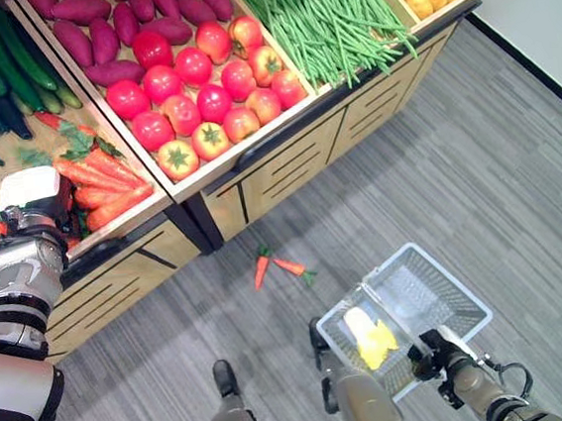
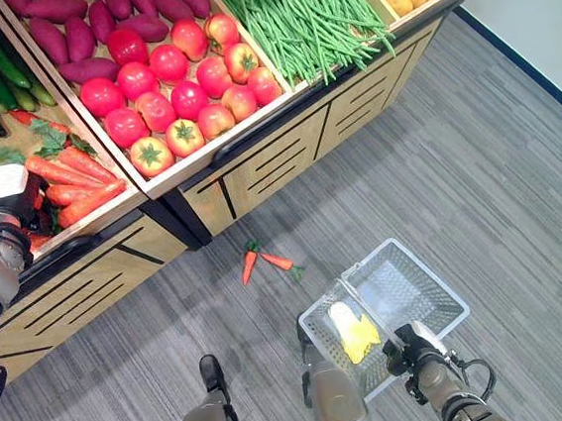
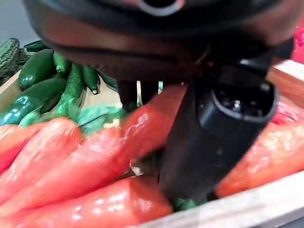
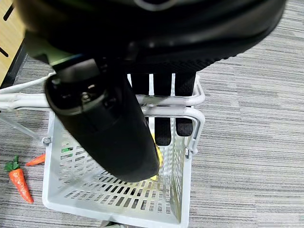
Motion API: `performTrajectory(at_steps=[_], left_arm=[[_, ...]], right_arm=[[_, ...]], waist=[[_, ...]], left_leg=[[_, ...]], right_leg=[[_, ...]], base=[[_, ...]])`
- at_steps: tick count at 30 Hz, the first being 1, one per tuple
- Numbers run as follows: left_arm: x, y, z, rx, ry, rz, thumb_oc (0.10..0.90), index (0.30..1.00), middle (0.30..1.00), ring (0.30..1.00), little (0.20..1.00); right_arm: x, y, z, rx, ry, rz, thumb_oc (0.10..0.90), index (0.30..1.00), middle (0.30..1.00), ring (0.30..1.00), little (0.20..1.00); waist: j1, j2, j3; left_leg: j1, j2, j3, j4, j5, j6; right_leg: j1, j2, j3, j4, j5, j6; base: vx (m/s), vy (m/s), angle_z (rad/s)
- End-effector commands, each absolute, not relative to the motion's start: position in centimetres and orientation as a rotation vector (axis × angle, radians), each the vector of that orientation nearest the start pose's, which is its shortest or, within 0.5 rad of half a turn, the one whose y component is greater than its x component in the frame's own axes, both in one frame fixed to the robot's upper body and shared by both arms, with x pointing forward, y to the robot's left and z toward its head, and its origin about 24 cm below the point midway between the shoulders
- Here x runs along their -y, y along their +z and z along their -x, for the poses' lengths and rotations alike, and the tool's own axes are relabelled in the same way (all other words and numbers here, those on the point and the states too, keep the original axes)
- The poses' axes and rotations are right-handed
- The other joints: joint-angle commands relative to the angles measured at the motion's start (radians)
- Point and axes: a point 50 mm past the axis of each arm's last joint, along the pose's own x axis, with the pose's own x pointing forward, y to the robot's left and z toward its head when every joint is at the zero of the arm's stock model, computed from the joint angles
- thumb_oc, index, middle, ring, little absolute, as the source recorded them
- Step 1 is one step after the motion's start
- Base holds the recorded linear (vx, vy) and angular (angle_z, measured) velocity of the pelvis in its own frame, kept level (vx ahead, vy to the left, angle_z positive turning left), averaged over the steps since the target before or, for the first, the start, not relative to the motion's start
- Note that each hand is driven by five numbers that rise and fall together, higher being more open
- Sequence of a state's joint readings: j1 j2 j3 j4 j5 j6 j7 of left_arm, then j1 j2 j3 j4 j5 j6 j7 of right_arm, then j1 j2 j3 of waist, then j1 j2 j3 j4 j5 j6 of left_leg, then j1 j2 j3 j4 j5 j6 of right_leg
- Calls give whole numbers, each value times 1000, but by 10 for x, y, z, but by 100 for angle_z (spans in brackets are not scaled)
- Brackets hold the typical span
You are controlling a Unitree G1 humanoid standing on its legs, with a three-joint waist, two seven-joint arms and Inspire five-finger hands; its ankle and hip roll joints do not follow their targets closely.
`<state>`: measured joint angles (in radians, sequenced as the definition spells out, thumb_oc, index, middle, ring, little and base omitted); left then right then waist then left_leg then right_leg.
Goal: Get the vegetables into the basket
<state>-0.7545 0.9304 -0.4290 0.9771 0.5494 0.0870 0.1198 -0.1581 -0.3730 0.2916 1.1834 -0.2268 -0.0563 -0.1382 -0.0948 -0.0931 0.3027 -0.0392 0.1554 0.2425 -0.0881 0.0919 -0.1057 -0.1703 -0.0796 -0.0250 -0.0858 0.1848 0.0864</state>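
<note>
1. Left eye view: the left hand (image 1: pixel 24 210) is up at the produce stand's near-left bin, right over the heap of carrots (image 1: pixel 99 183), whose long axes run slantwise toward the stand's front edge. The white basket (image 1: pixel 438 290) hangs low on the robot's right, well apart from that bin, with something yellow lying inside.

2. Right eye view: the right hand (image 2: pixel 414 352) sits at the basket's handle. Two stray carrots (image 2: pixel 266 262) lie on the grey floor between the stand and the basket, nearer the basket side.

3. Left wrist view: the left hand's thumb (image 3: pixel 218 128) points down among the carrots, with one carrot directly past it. Its fingers are only partly visible, so I cannot tell whether it is pinching anything.

4. Right wrist view: the right hand's fingers (image 4: pixel 166 126) are curled round the basket's handle (image 4: pixel 173 111), with the basket hanging below.
</note>
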Motion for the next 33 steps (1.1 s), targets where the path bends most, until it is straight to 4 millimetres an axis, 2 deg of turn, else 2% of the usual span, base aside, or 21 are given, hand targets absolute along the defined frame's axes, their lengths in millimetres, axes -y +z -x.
performTrajectory(at_steps=[1,2,3,9,13,17,28,29,33], left_arm=[[-390,194,-330,-233,573,-1587,400,300,300,300,300],[-389,194,-330,-228,575,-1588,400,300,300,300,300],[-382,206,-332,-119,615,-1570,400,300,300,300,300],[-368,225,-327,71,638,-1622,400,300,300,300,300],[-368,227,-316,107,603,-1690,400,300,300,300,300],[-370,229,-312,119,610,-1709,400,300,300,300,300],[-348,252,-303,369,623,-1709,400,300,300,300,300],[-340,256,-302,421,613,-1707,400,300,300,300,300],[-339,253,-296,461,609,-1676,400,300,300,300,300]], right_arm=[[266,-132,-150,-991,92,801,400,300,300,300,300],[267,-132,-149,-995,89,802,400,300,300,300,300],[271,-132,-145,-1005,78,807,400,300,300,300,300],[283,-133,-130,-1054,42,816,400,300,300,300,300],[292,-134,-117,-1100,17,815,400,300,300,300,300],[292,-136,-112,-1113,18,810,400,300,300,300,300],[296,-136,-105,-1121,6,807,400,300,300,300,300],[296,-136,-104,-1123,2,803,400,300,300,300,300],[296,-136,-102,-1121,1,801,400,300,300,300,300]], waist=[[12,-42,-33],[12,-41,-35],[15,-37,-49],[17,-20,-98],[14,-3,-135],[8,2,-157],[9,15,-193],[10,14,-196],[8,17,-203]], left_leg=[[16,-35,-30,1,-64,4],[17,-35,-30,1,-66,4],[28,-38,-32,1,-70,5],[64,-47,-35,1,-85,8],[87,-55,-35,1,-94,11],[100,-59,-29,1,-96,13],[121,-66,-29,1,-102,13],[123,-66,-30,1,-104,13],[129,-69,-26,1,-107,13]], right_leg=[[24,-105,-62,43,-52,107],[26,-105,-62,43,-53,107],[36,-107,-68,44,-56,108],[79,-116,-79,39,-65,110],[111,-122,-83,30,-67,114],[126,-126,-85,24,-65,116],[154,-133,-91,13,-63,121],[156,-134,-93,12,-64,121],[162,-135,-91,11,-64,121]], base=[[0,0,0],[0,0,0],[0,0,0],[9,1,2],[7,13,3],[6,6,3],[0,0,0],[0,0,0],[0,0,0]])
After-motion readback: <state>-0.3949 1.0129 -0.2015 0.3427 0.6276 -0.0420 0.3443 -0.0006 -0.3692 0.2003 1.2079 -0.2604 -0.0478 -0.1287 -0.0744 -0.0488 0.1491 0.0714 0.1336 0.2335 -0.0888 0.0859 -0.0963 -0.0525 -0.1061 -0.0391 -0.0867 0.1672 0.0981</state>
